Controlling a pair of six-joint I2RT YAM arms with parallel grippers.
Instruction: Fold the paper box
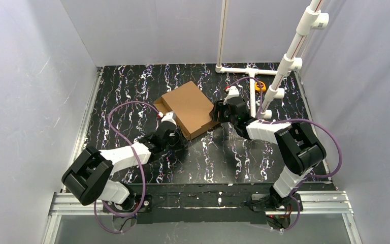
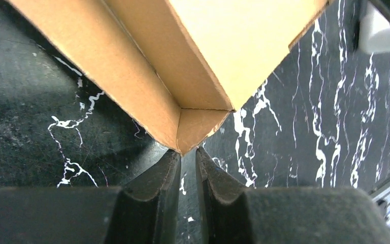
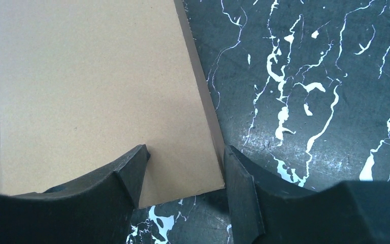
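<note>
The paper box (image 1: 190,104) lies on the black, white-veined worktop (image 1: 208,157), a little above the middle of the top view and turned at a slant. It is folded into a shallow box with its lid down. The left gripper (image 1: 166,120) sits at the box's lower left edge. In the left wrist view a bottom corner of the box (image 2: 244,46) points down at the left gripper (image 2: 188,152). Its jaws are drawn almost together with only a thin slit between them, and I cannot tell whether they pinch the corner. The right gripper (image 1: 218,112) is at the box's right edge. In the right wrist view its jaws (image 3: 183,168) stand wide apart. One finger (image 3: 132,173) lies over the lid (image 3: 91,91) and the other (image 3: 238,178) is over bare worktop (image 3: 310,61) just beside the box's edge.
</note>
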